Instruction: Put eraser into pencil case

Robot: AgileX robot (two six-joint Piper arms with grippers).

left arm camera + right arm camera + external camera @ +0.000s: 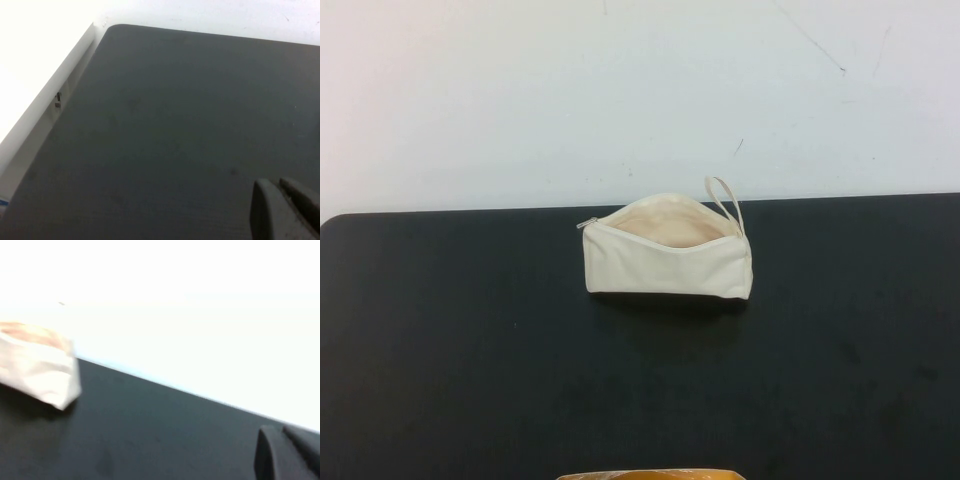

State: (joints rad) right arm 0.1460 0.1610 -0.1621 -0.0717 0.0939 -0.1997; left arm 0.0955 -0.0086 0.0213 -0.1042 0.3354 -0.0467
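Note:
The pencil case [667,255], a cream-white zip pouch, stands on the black mat [470,350] near its far edge. Its zip is open and the pale peach lining shows. Its loop strap [725,200] sticks up at its right end. One end of the pouch also shows in the right wrist view [40,367]. The eraser is not in view. Neither gripper shows in the high view. My left gripper [276,184] is shut and empty over bare mat. My right gripper [279,431] is shut and empty over the mat, well away from the pouch.
A white wall or board [640,90] rises behind the mat. The top of a yellow-orange thing [650,474] shows at the near edge of the high view. The mat's far left corner [112,30] shows in the left wrist view.

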